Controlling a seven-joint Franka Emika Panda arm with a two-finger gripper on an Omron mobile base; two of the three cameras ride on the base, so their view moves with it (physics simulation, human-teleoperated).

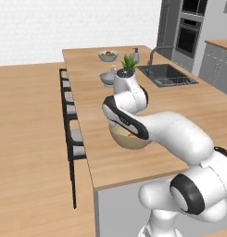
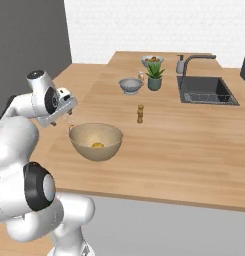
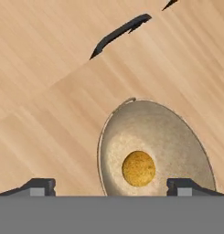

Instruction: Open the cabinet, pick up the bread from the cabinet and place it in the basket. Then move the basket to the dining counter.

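The round tan basket (image 2: 97, 154) stands on the light-wood dining counter (image 2: 184, 150), near its front edge. The small golden-brown bread (image 2: 97, 145) lies in the bottom of the basket. In the hand view the bread (image 3: 138, 168) rests on the speckled inside of the basket (image 3: 131, 123). My gripper (image 3: 112, 186) hangs open just above the basket, its tips spread wide with nothing between them. From the right base view, the gripper (image 2: 69, 119) is over the basket's left rim. My arm covers most of the basket (image 1: 129, 141) in the left base view. The cabinet is out of view.
Farther back on the counter stand a small brown pepper mill (image 2: 140, 113), a grey bowl (image 2: 130, 85), a potted plant (image 2: 154, 75) and a fruit bowl (image 2: 151, 61). The inset sink (image 2: 206, 90) with its tap is at the back right. Black stools (image 1: 71, 125) line the counter's left side.
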